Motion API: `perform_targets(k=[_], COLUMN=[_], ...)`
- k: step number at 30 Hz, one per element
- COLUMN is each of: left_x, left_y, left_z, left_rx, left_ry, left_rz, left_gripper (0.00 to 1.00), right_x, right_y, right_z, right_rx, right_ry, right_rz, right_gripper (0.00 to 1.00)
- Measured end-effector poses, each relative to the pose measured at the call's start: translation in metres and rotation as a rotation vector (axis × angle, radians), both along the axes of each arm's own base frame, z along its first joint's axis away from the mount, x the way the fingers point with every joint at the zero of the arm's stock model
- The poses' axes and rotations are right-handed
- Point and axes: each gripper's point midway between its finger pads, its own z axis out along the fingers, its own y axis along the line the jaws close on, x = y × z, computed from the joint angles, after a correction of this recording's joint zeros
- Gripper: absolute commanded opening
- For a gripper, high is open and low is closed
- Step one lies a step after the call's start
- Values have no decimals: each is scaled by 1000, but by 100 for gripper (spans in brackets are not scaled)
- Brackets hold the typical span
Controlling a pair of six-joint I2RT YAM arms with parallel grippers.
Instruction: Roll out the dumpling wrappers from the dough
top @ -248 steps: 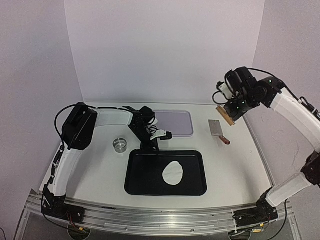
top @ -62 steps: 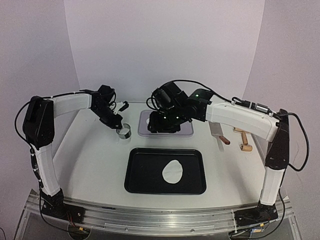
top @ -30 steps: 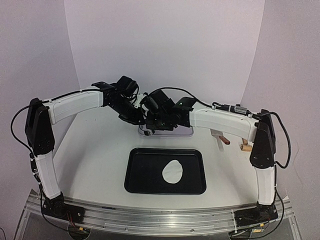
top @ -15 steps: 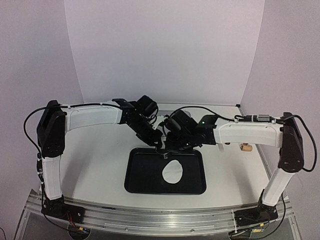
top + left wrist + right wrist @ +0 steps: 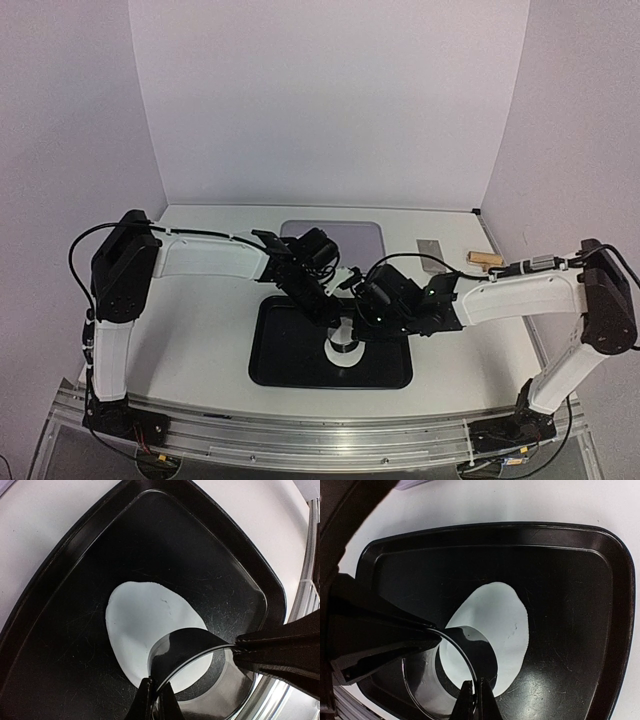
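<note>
Both arms were stretched inward, wrists tipped down, their pincers nearly meeting. The left gripper (image 5: 152, 700) pinched the thin rim of a metal ring (image 5: 186, 641), fingers almost together. The right gripper (image 5: 474, 696) nipped the same rim further round.

White arm links (image 5: 205, 262), black joints (image 5: 122, 275), thin black cables (image 5: 71, 266)

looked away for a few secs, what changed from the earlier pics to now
The right claw let go of the wooden roller, now lying at the far right of the table. The left claw picked the ring cutter up from left of the black tray; both arms swung in, and both claws now pinch its rim over the dough sheet. Tray, dough sheet, purple mat and scraper stayed put.
</note>
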Motion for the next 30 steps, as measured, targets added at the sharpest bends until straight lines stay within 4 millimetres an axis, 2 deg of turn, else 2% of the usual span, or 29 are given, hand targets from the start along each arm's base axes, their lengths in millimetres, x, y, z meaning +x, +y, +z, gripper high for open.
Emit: perform_targets(k=[23,30], left_x=[6,6], left_y=[-4,-4], left_z=[-26,-29], left_rx=[18,13], left_ry=[-25,-28], left_rz=[8,9], left_gripper=[0,0], right_x=[8,8], right_y=[-3,-4], right_z=[-28,-31], right_rx=[-18,-11], right_ry=[-25,-21], right_rz=[-1,-2], right_gripper=[0,0])
